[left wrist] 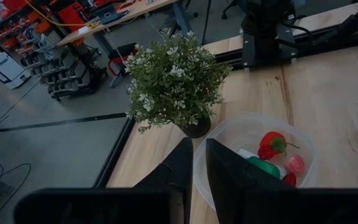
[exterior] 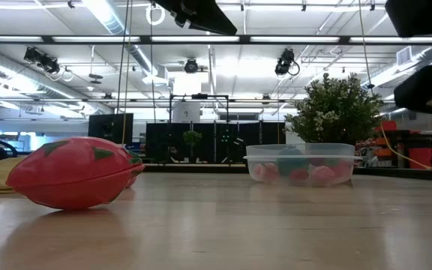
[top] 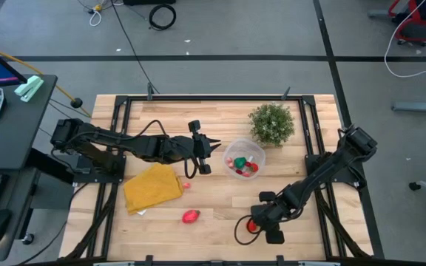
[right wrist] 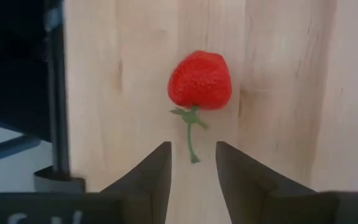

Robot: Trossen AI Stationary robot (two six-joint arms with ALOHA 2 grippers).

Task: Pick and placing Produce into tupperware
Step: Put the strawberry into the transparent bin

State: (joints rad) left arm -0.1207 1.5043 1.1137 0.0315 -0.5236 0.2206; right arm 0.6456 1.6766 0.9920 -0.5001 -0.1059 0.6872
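- The right gripper [right wrist: 191, 163] hovers low over the table [top: 220, 203] in the lower right of the overhead view, its jaws partly open and empty, lined up on a red strawberry [right wrist: 200, 81] just ahead of the fingertips.
- In the right wrist view the strawberry's long axis runs along the gripper's line of approach: the thin green stem [right wrist: 191, 134] points back toward the gap between the fingers, the rounded end away.
- To do this pick well, the gripper should probably move forward past the stem and close across the berry's broad body, since the stem looks too thin to grip.
- The clear container [top: 245, 157] sits at the centre of the overhead view, just beside the potted plant [top: 271, 123], with red, pink and green pieces inside.
- The left gripper [left wrist: 199, 163], fingers nearly together and holding nothing, hangs beside the container.
- Another red piece [top: 191, 216] lies loose at the lower centre, near the yellow cloth [top: 152, 187].
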